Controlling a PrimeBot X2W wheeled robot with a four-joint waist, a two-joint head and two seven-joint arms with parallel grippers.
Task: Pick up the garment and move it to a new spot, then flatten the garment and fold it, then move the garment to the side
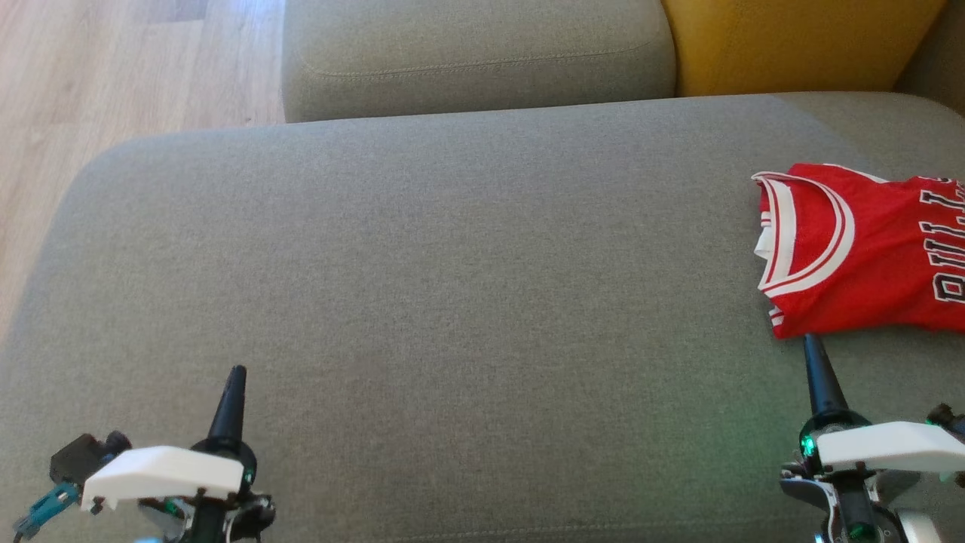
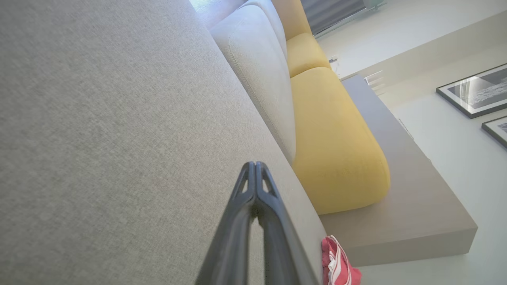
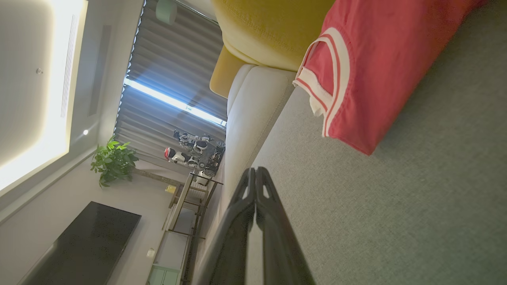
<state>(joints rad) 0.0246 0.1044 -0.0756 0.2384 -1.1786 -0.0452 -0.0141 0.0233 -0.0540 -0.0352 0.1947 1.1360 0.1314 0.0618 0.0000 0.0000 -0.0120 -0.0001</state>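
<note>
Both jaws together: left gripper (image 1: 237, 373), right gripper (image 1: 811, 341).
Red jersey (image 1: 859, 256) is laid just beyond the latter, yellow cushion (image 1: 791, 38) behind.

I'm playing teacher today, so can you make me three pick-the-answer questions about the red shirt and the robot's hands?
1. Where is the red jersey?
A on a kitchen table
B on the grey sofa seat, by the right gripper
C hanging on a hook

2. What colour is the jersey's neck trim?
A blue
B green
C white

3. How is the left gripper?
A shut, holding nothing
B shut on the jersey
C wide open

Answers:
1 B, it lies on the seat just beyond the right gripper's tip.
2 C, white bands edge the neck.
3 A, its fingers meet over bare seat.
</note>
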